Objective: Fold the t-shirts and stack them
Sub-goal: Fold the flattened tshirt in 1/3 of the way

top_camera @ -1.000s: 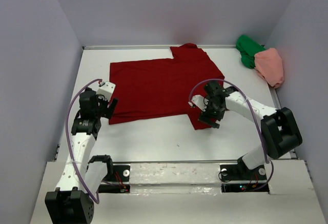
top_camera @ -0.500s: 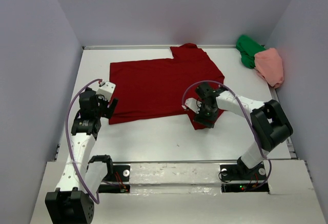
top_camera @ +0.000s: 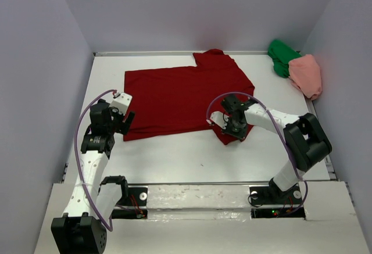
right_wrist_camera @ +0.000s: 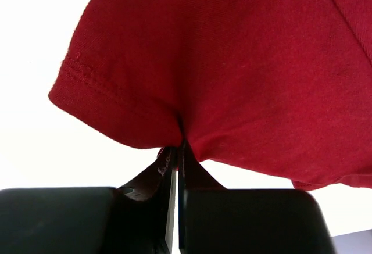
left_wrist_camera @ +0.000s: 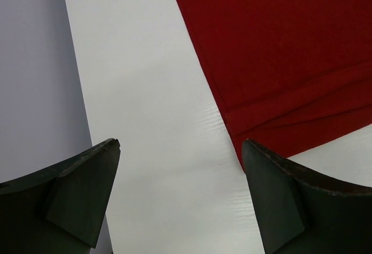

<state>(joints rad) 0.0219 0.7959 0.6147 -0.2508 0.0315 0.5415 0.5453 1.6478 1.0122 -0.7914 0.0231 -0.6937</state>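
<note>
A dark red t-shirt (top_camera: 180, 97) lies spread flat across the middle of the table. My right gripper (top_camera: 231, 131) is shut on its near sleeve (right_wrist_camera: 174, 79), the cloth pinched and puckered between the closed fingers. At the shirt's near left corner (left_wrist_camera: 279, 120) my left gripper (top_camera: 123, 121) hangs open, its two dark fingers (left_wrist_camera: 81, 184) wide apart over bare table with nothing between them. A bright green t-shirt (top_camera: 282, 57) and a salmon pink t-shirt (top_camera: 307, 75) sit bunched together at the back right.
White table (top_camera: 174, 155) with grey walls on three sides; the left wall (left_wrist_camera: 35, 62) stands close beside my left gripper. The arm bases and cables occupy the near edge.
My right gripper moved left onto the red shirt's near sleeve and closed on it. The left arm stayed put.
</note>
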